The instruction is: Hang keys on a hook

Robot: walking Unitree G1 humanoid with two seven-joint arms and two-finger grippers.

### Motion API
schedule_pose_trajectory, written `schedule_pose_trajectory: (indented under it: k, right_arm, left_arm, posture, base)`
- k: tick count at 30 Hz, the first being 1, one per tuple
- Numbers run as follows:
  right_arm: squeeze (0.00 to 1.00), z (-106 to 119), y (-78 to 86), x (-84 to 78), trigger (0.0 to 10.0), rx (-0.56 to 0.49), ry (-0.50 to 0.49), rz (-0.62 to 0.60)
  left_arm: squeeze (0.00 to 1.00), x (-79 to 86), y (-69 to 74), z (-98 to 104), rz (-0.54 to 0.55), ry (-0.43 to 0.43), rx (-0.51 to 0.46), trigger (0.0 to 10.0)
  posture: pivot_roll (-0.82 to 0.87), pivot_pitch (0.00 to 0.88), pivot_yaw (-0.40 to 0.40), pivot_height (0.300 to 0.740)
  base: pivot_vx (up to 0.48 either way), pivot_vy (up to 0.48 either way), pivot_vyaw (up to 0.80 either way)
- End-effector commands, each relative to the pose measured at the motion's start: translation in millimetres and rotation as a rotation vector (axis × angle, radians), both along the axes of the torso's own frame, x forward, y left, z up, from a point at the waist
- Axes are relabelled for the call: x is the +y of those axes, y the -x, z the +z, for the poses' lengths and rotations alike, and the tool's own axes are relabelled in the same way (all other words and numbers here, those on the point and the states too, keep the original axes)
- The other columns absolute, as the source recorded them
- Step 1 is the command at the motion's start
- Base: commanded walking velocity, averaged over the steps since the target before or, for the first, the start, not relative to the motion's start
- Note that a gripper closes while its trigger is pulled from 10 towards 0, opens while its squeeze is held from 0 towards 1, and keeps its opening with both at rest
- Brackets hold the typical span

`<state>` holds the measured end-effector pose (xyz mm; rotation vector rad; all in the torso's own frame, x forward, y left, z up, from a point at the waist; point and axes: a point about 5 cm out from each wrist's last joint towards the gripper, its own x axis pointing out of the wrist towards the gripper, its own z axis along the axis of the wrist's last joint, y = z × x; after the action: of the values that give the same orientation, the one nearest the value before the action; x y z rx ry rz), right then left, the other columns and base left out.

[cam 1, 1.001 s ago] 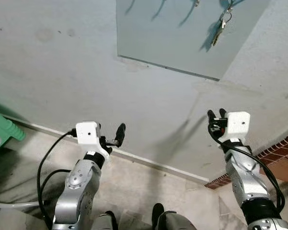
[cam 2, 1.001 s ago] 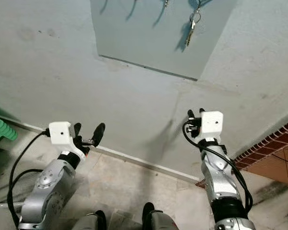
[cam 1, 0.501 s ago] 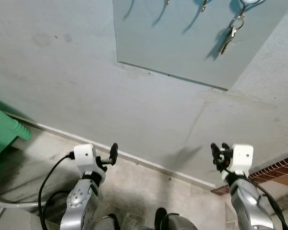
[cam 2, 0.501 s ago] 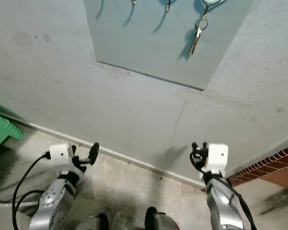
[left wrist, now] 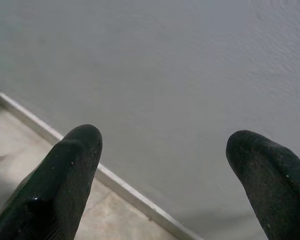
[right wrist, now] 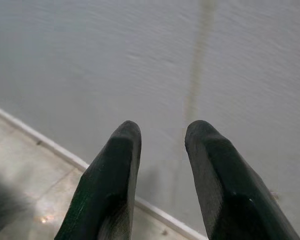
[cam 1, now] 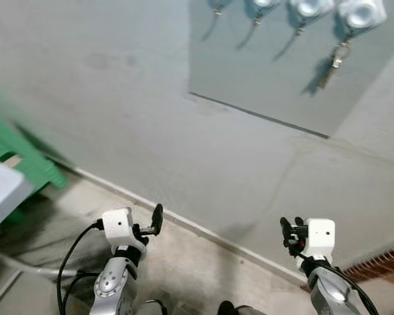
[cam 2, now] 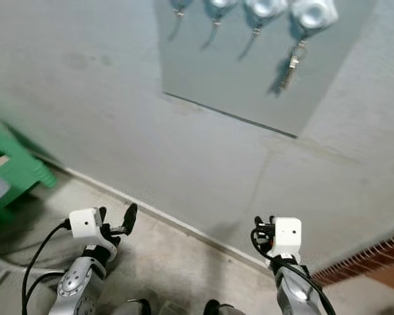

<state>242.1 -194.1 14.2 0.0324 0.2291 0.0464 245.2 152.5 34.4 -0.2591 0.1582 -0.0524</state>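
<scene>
I'm facing the rough grey plaster wall (cam 1: 118,98), with the smooth pale grey rectangular board (cam 1: 276,79) mounted high on it and a green plastic stool (cam 1: 16,154) low on my left by the floor. Along the board's top edge is a row of white round hooks (cam 1: 361,12); the small metal bunch of keys (cam 1: 333,62) already hangs from the rightmost one, long axis straight down. So the task looks done from here. Both arms are low near the skirting, well apart from the board. Left gripper (left wrist: 165,170) has its fingers spread wide, nothing between them. Right gripper (right wrist: 162,150) has fingers close with a narrow gap, also empty. The keys lie up and slightly right of the right gripper (cam 1: 289,233), so if any correction is needed, the right arm is the nearer one; reach is straight up.
</scene>
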Motion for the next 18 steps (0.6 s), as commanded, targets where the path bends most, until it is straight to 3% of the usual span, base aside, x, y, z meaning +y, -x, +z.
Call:
schedule_pose_trajectory:
  k: [1,18]
  right_arm:
    - [0.00,2.2,0.2,-0.3,10.0,-0.013,0.001,0.000]
    - [0.00,11.0,-6.0,-0.2,10.0,-0.044,0.016,0.014]
  left_arm:
    - [0.00,0.3,1.6,-3.7,0.006,0.000,0.012,10.0]
    - [0.00,-2.6,-7.2,-1.0,0.002,0.002,-0.015,10.0]
  posture:
    - [0.00,0.093,-0.036,0.740]
    - [-0.02,0.092,-0.047,0.740]
  base:
    - [0.000,0.000,0.80]
    - [0.000,0.000,0.80]
